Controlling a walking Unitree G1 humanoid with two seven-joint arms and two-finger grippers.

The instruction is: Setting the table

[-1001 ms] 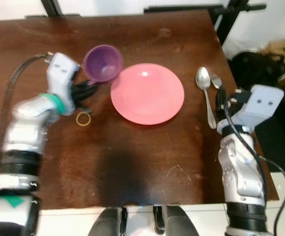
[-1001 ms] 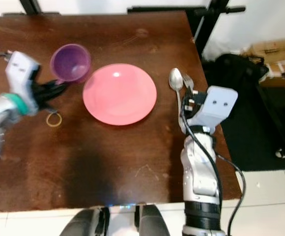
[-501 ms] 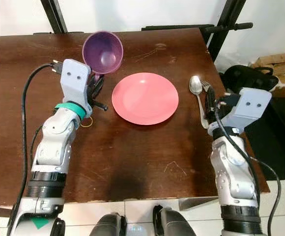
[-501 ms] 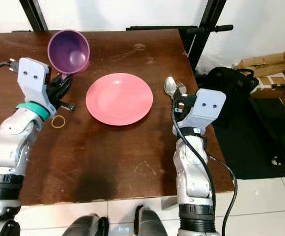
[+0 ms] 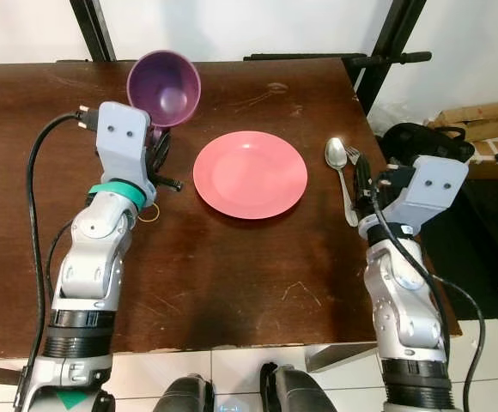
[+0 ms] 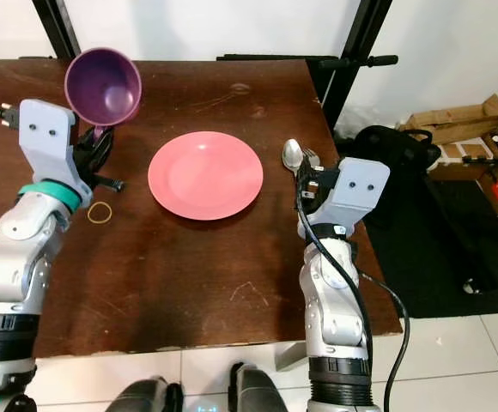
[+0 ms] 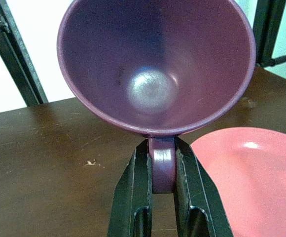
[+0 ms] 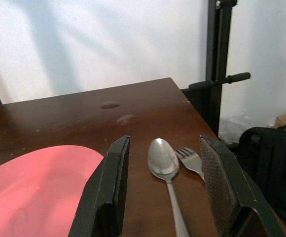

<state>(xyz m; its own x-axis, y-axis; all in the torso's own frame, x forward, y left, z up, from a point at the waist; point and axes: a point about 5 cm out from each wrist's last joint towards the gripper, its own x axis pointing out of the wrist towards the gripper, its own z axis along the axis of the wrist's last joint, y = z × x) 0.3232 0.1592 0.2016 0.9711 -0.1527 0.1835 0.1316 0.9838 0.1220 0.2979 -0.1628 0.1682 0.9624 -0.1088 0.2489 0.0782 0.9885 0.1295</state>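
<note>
Mostly set: pink plate (image 5: 250,173) mid-frame, spoon (image 5: 342,178) and fork (image 5: 353,156) right of it between spread right gripper (image 8: 167,190), purple cup (image 5: 164,88) upper left, handle clamped in left gripper (image 7: 162,197), not yet placed.

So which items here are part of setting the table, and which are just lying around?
Job: purple cup, held by its handle in the left gripper; pink plate; spoon; fork.
Lying about: rubber band on the table; black bag; cardboard boxes.
</note>
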